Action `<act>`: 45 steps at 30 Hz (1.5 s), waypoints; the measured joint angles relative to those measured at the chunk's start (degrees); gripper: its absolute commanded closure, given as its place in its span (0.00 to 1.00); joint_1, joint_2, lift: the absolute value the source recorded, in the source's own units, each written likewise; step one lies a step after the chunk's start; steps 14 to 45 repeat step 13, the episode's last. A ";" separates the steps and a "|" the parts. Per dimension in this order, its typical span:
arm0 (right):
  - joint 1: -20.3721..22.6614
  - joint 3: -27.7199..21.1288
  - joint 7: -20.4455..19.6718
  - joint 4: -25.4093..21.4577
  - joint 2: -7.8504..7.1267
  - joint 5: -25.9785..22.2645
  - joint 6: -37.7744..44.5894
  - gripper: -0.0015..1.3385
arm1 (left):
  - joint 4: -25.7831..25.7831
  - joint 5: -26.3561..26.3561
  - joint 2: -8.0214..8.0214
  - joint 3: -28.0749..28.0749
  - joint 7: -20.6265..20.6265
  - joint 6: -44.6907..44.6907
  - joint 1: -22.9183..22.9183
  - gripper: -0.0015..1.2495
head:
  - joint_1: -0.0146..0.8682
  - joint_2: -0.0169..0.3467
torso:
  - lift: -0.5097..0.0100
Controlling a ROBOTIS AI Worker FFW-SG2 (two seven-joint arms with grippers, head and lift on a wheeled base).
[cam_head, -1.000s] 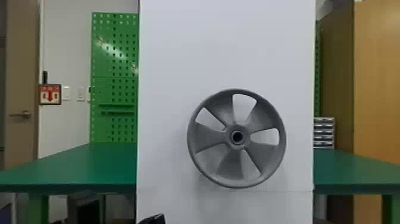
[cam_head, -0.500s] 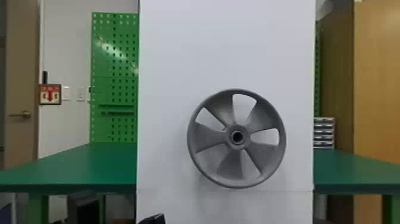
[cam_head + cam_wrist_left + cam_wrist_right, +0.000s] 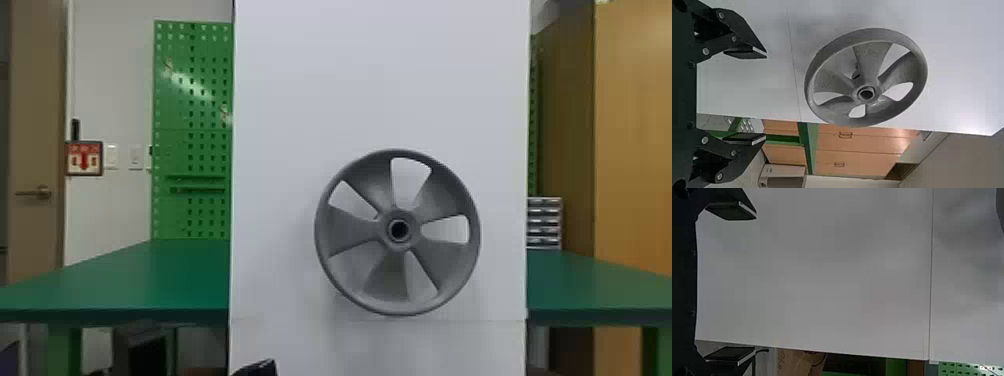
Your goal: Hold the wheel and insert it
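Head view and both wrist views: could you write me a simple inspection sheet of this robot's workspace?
Surface: upright white panel, seam low across it; green flat-topped table behind.
Job's things: grey five-spoked wheel at the panel, hub hole facing out; mounting unclear.
Clutter: small grey drawer unit behind, right.
Grippers: black two-fingered left gripper and matching right gripper, both open, holding nothing.
Cables: thin dark curve by brown cardboard, perhaps a cord.
Surroundings: green metal pegboard, beige door.

Grey five-spoked wheel (image 3: 352, 227), upright against white panel (image 3: 320, 90).
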 measured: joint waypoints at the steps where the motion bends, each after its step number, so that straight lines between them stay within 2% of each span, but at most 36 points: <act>1: 0.00 -0.01 0.00 0.00 0.00 0.00 0.00 0.07 | 0.00 0.00 0.00 0.01 0.00 0.00 0.00 0.40 | 0.02 0.07 | 0.03; 45: -0.09 0.12 0.00 0.00 0.00 0.09 0.00 0.07 | 0.00 0.00 0.09 0.12 0.00 0.00 0.09 0.40 | 0.02 0.07 | 0.03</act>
